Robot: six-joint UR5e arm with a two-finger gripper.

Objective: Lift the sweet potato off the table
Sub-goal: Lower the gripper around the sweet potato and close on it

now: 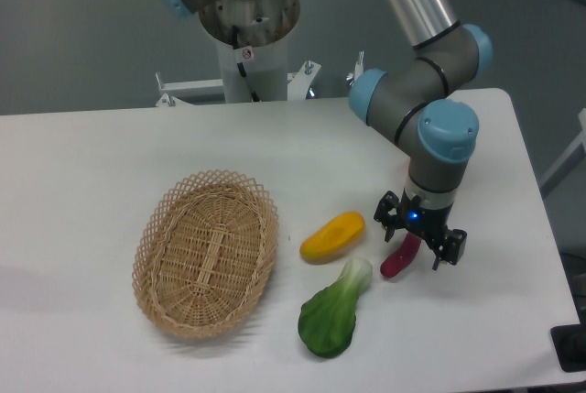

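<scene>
The sweet potato is a slim magenta-purple piece lying on the white table, right of centre. My gripper hangs directly over its upper end, fingers spread open to either side, hiding that end. Nothing is held between the fingers.
A yellow-orange oblong vegetable lies just left of the sweet potato. A green leafy vegetable lies below it. A wicker basket sits at the left. The table's right edge is close to the gripper.
</scene>
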